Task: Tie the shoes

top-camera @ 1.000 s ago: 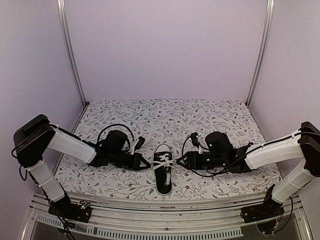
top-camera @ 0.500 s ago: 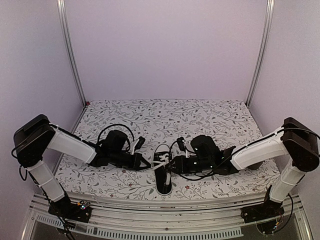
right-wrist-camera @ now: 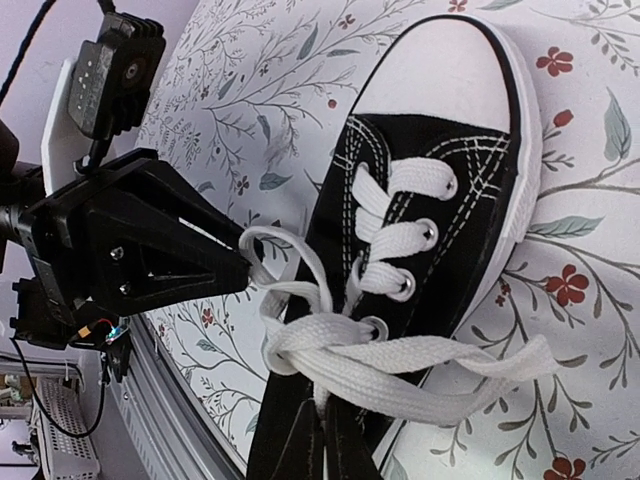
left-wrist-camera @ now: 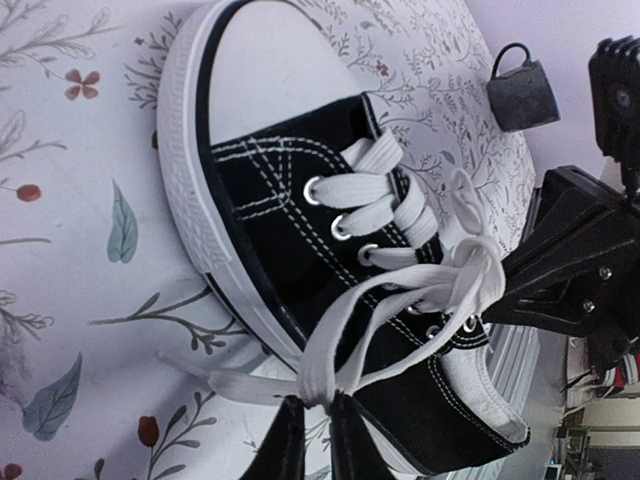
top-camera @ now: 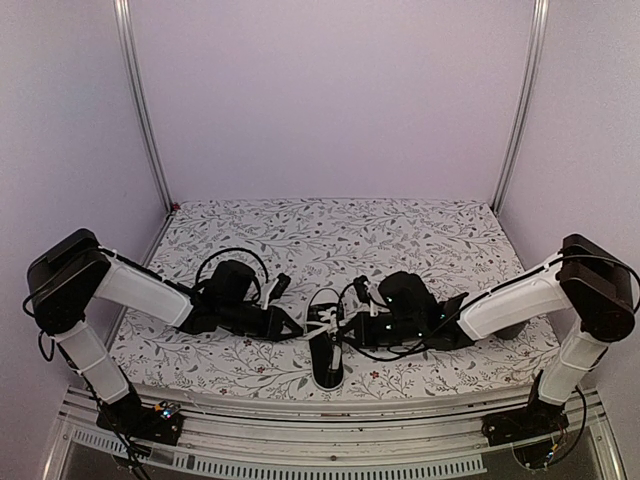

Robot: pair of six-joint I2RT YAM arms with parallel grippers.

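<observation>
The black low-top shoe (top-camera: 327,362) lies between the two arms, its white toe cap away from the near edge. Its white laces (left-wrist-camera: 440,265) are crossed into a loose knot with loops. My left gripper (left-wrist-camera: 317,425) sits low at the shoe's left side, and a stretched lace loop (left-wrist-camera: 330,350) is pinched at its tips. My right gripper (right-wrist-camera: 325,440) sits at the shoe's right side, over the lacing. It is shut on a lace strand (right-wrist-camera: 319,400) hanging from the knot (right-wrist-camera: 300,345). In the top view the left gripper (top-camera: 297,328) and the right gripper (top-camera: 340,330) face each other across the shoe.
A dark grey mug (left-wrist-camera: 520,88) stands on the flowered cloth (top-camera: 330,235) beyond the shoe in the left wrist view. The table's metal front rail (top-camera: 320,415) runs just beyond the shoe's heel. Upright frame posts (top-camera: 140,110) stand at the back corners.
My right gripper has moved left to the shoe and shut on a lace strand. The left arm has stayed put, its jaws slightly less tight on the loop.
</observation>
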